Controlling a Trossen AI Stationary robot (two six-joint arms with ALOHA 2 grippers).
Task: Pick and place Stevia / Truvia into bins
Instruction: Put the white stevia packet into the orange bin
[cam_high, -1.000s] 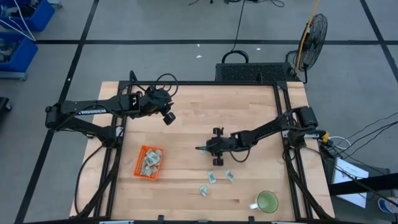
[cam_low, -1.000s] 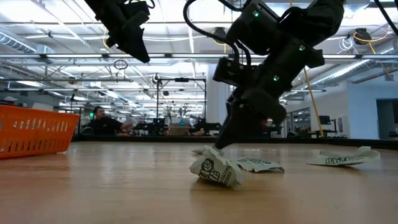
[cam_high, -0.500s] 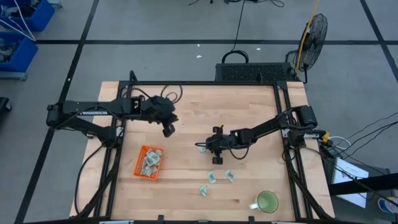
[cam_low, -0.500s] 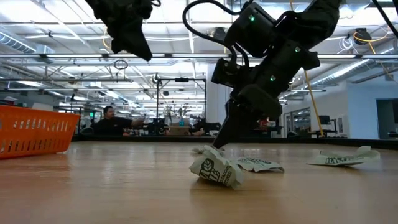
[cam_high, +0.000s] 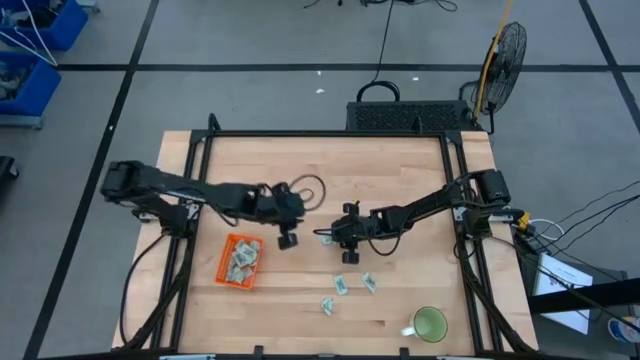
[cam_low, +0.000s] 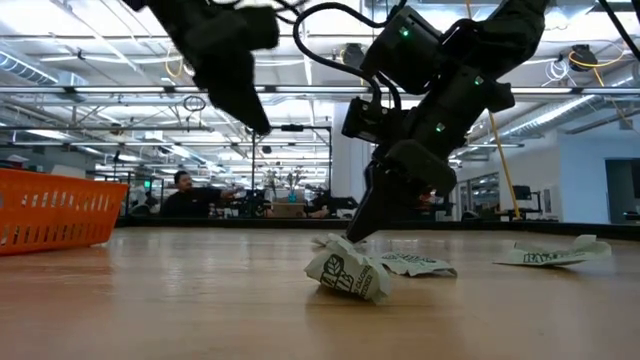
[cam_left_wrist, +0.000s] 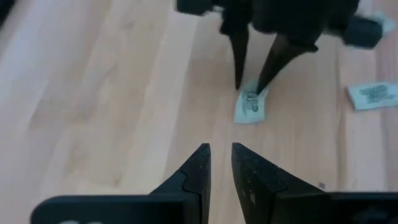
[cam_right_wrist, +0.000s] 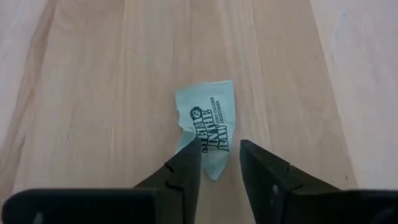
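Right claw (cam_high: 322, 238) down at mid desk (cam_high: 400, 170), fingers parted, straddling one Stevia packet (cam_right_wrist: 208, 124) lying flat, not clamped yet.

Left claw (cam_high: 287, 240) hovering just left of it, fingers nearly closed, holding nothing.

Three more packets (cam_high: 341, 286) loose nearer front; rest piled in orange tray (cam_high: 226, 272) at left.

Packet looks paper-thin, super light, floppy, crinkly, so it'll probably slide or buckle. Best bet: pinch across short width near raised, curled edge.

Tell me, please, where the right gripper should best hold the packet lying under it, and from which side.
Judging by its flat pose on the table, take the packet at a slant from above, from the right, across its short width at the near end, where the right gripper already straddles it with fingers open.
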